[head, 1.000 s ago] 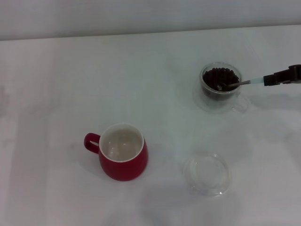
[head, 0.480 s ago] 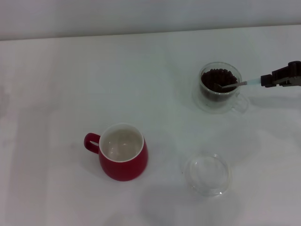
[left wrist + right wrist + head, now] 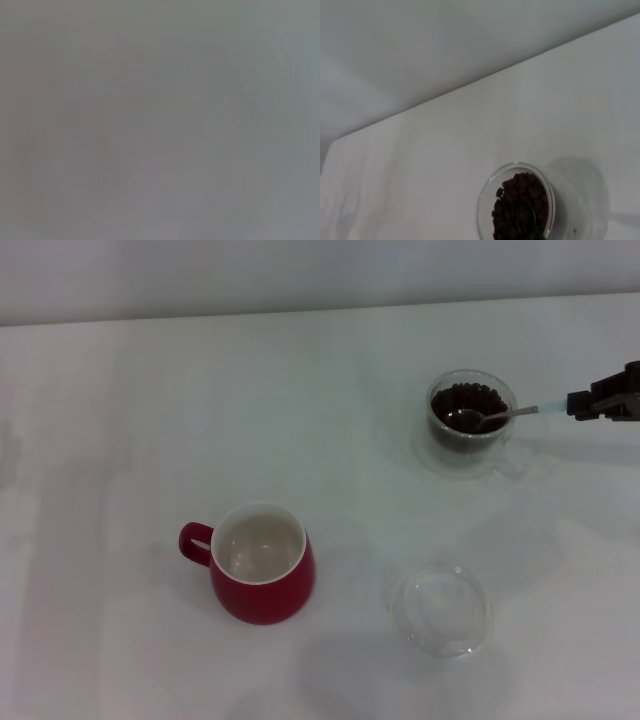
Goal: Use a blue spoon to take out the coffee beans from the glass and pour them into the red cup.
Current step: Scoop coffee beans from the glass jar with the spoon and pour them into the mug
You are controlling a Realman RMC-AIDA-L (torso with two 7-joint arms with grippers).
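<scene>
The blue spoon (image 3: 505, 416) lies across the rim of the glass (image 3: 470, 422) in the upper right of the head view, its metal bowl resting on the coffee beans (image 3: 462, 405). Judged from its build, it is light, stiff and smooth, so a hold on the slim handle may slip or twist; the far end of the handle is the sensible place to grip. The beans are loose and tiny and would likely roll off a tilted bowl. The glass looks fragile and could slide if levered.

The right pincer (image 3: 584, 404) sits at the right edge of the frame, closed on the handle's end, apparently firmly, though the contact is small in view. The left pincer is not visible. The red cup (image 3: 262, 562) stands lower left of centre on the tabletop (image 3: 200, 420), well apart from the glass.
</scene>
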